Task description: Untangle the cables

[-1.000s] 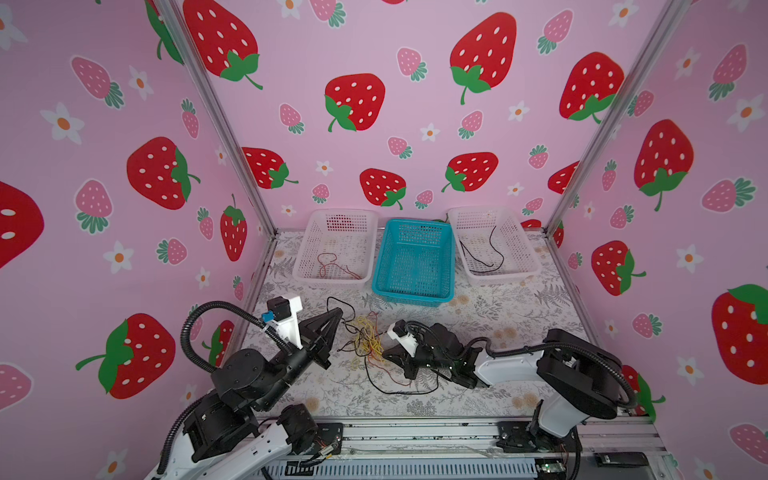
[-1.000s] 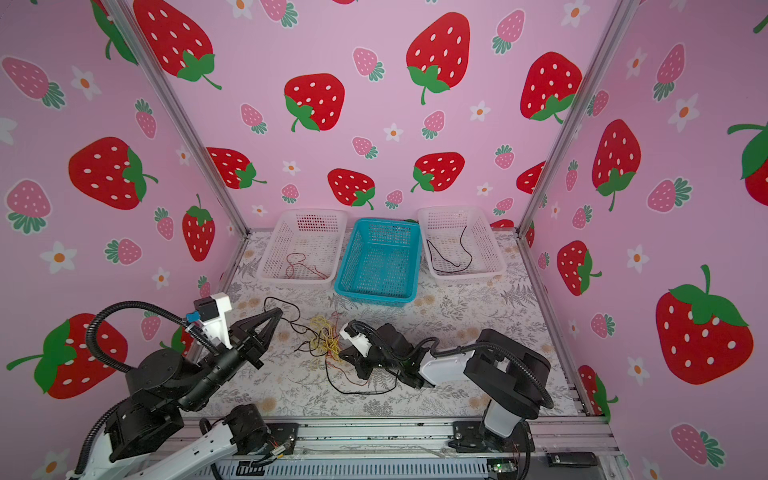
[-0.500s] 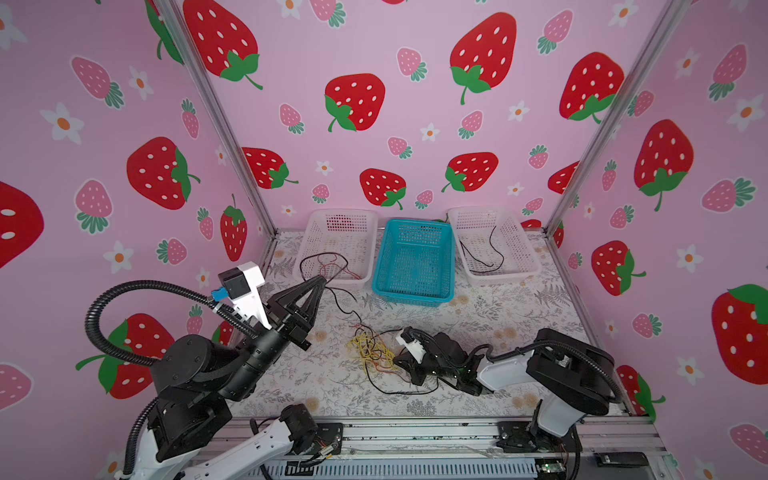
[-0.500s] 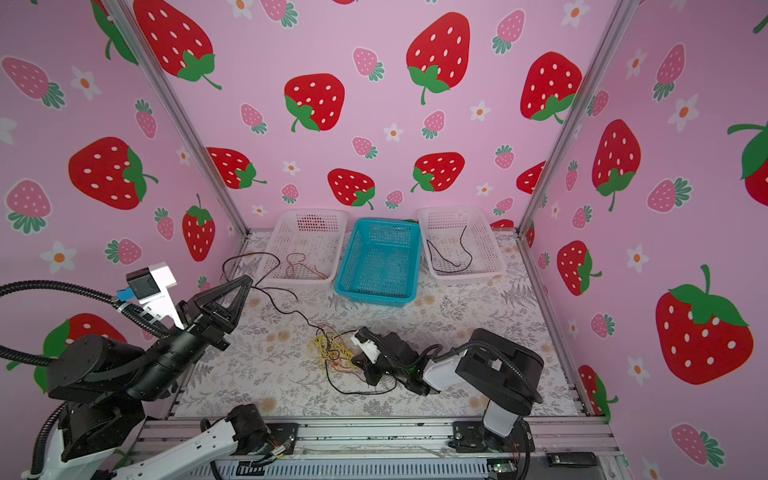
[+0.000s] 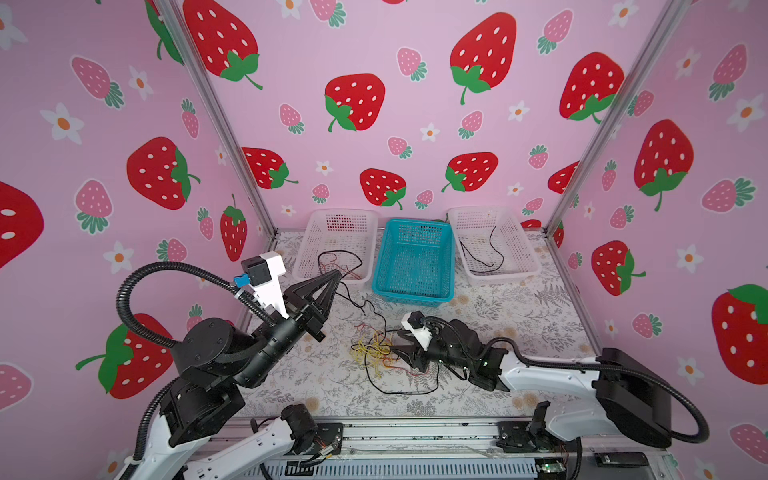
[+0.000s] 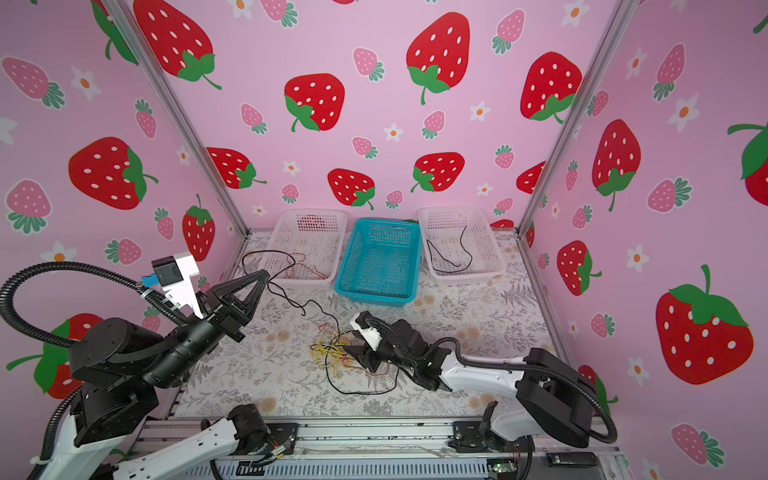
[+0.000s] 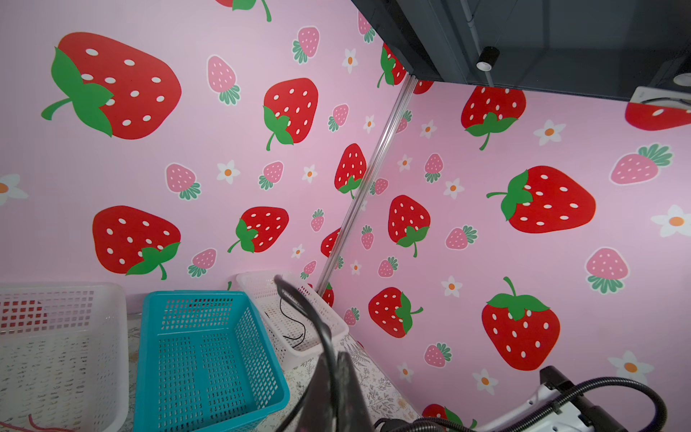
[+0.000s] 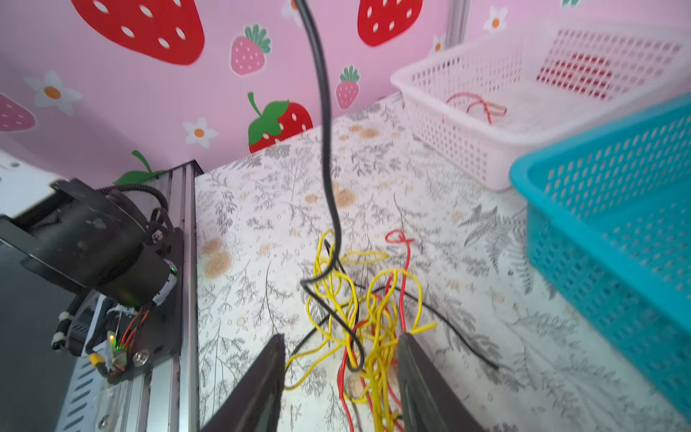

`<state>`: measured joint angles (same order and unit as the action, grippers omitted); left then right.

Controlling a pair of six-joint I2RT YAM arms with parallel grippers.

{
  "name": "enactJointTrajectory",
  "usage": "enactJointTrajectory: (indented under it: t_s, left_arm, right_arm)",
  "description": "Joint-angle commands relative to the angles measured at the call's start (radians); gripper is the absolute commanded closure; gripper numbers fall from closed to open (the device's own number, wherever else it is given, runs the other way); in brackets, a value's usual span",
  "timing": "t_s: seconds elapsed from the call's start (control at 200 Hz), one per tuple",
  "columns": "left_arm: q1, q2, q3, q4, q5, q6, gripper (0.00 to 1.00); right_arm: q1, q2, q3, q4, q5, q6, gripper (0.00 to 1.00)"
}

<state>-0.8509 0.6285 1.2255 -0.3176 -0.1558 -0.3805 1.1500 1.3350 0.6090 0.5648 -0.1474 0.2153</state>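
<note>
The cables lie as a tangle [image 5: 374, 353] [image 6: 332, 352] [image 8: 368, 310] of yellow, red and black wires on the floral mat. One black cable [image 5: 353, 299] [image 6: 291, 293] [image 8: 325, 112] rises out of it to my left gripper [image 5: 338, 273] [image 6: 265, 272] [image 7: 338, 368], which is shut on it, raised in front of the left white basket. The cable's free end loops above that basket. My right gripper [image 5: 400, 348] [image 6: 353, 351] [image 8: 340, 338] hovers above the mat, open, with its fingers either side of the tangle's near end.
Three baskets line the back wall: a white one [image 5: 305, 253] [image 8: 448, 123] holding a red wire, a blue one [image 5: 386, 266] [image 7: 149, 336] in the middle, and a white one [image 5: 528, 257] [image 7: 336, 329] holding a black wire. Pink walls close three sides.
My left gripper has lifted up and back with the black cable, drawing it out of the tangle. My right gripper, shut at the tangle before, now stands open.
</note>
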Motion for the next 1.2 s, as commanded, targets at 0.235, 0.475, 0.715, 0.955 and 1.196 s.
enactJointTrajectory:
  t_s: [0.235,0.475,0.715,0.955,1.196]
  left_arm:
    - [0.002,0.005,-0.049,0.037,0.048,-0.084,1.0]
    - [0.001,-0.01,-0.067,0.027,0.057,-0.11,1.0]
    - [0.001,-0.073,-0.13,-0.006,0.032,-0.115,1.0]
    - [0.003,-0.122,-0.263,0.001,0.019,-0.151,1.0]
    - [0.002,-0.127,-0.351,0.023,0.018,-0.17,1.0]
  right_arm:
    - [-0.004,-0.043,0.123,-0.026,0.018,-0.138,0.38]
    - [-0.024,0.098,0.222,-0.006,0.044,-0.139,0.42]
    - [-0.044,0.081,0.242,-0.004,-0.002,-0.125,0.94]
    - [-0.043,-0.028,0.322,-0.076,-0.065,-0.129,1.0]
    - [-0.041,-0.089,0.452,-0.126,-0.158,-0.088,1.0]
